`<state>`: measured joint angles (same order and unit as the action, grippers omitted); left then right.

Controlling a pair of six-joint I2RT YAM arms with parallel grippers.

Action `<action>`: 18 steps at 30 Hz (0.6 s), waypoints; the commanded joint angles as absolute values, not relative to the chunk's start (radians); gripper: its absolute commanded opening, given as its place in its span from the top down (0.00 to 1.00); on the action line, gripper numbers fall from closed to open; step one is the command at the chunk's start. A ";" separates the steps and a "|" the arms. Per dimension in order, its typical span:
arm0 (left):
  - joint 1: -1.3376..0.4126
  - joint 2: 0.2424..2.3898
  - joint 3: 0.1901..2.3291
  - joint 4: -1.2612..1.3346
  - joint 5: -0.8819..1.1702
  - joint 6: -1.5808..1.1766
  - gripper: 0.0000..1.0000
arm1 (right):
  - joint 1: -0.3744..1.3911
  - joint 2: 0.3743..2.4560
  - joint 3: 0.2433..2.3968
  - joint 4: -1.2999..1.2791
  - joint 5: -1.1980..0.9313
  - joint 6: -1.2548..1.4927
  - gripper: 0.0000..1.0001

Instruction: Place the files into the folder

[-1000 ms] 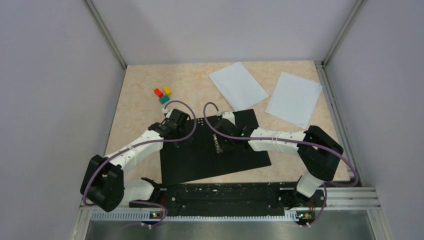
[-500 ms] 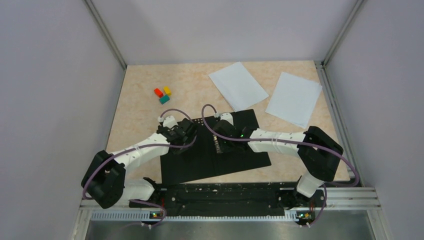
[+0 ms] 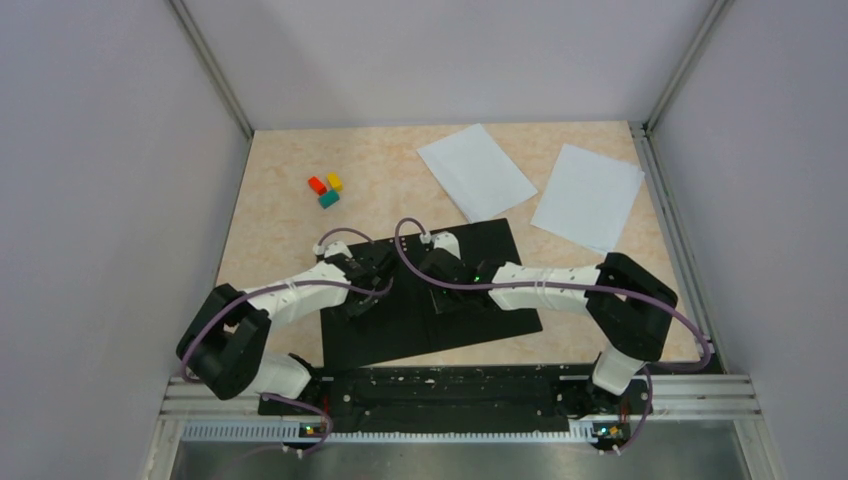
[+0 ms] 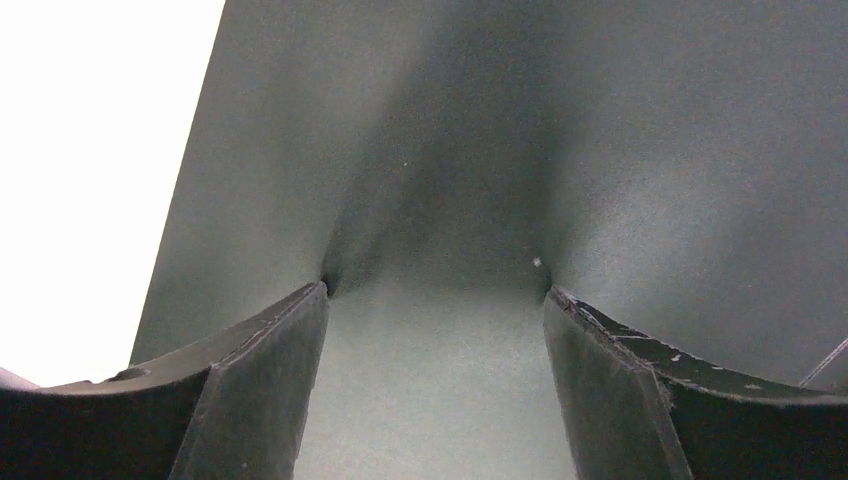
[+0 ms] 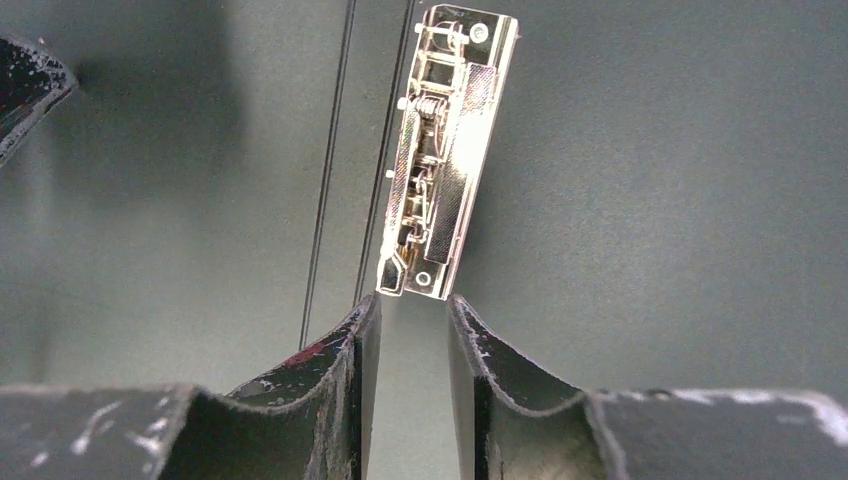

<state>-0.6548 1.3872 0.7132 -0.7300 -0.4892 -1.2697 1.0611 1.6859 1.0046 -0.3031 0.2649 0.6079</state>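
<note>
The folder [image 3: 400, 335] lies open on the table, black inside [image 4: 450, 150] up, with its metal spine clip [image 5: 447, 150] down the middle. The files, two white sheets [image 3: 476, 171] [image 3: 587, 197], lie on the table behind it; the left sheet's near corner touches the folder's far edge. My left gripper [image 3: 362, 290] hovers low over the folder's left half, open, with only black surface between the jaws [image 4: 435, 290]. My right gripper [image 3: 440, 285] is at the spine, its jaws a narrow gap apart [image 5: 412, 305]. Their tips flank the clip's near end, with nothing held.
Three small coloured blocks [image 3: 326, 188] sit at the back left. Grey walls close the table on three sides. A metal rail [image 3: 460, 400] with the arm bases runs along the near edge. Bright bare table [image 4: 90, 150] shows left of the folder.
My left gripper has opened from shut and slid nearer, onto the folder's left half. The right gripper's jaws have narrowed at the clip.
</note>
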 commanded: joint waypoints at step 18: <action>-0.633 1.408 0.654 -0.707 -0.433 -1.321 0.15 | 1.113 1.769 1.108 -0.309 0.384 0.645 0.84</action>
<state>-0.6476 1.3914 0.7025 -0.7177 -0.4759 -1.3106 1.0931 1.7512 1.0500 -0.2958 0.3214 0.6327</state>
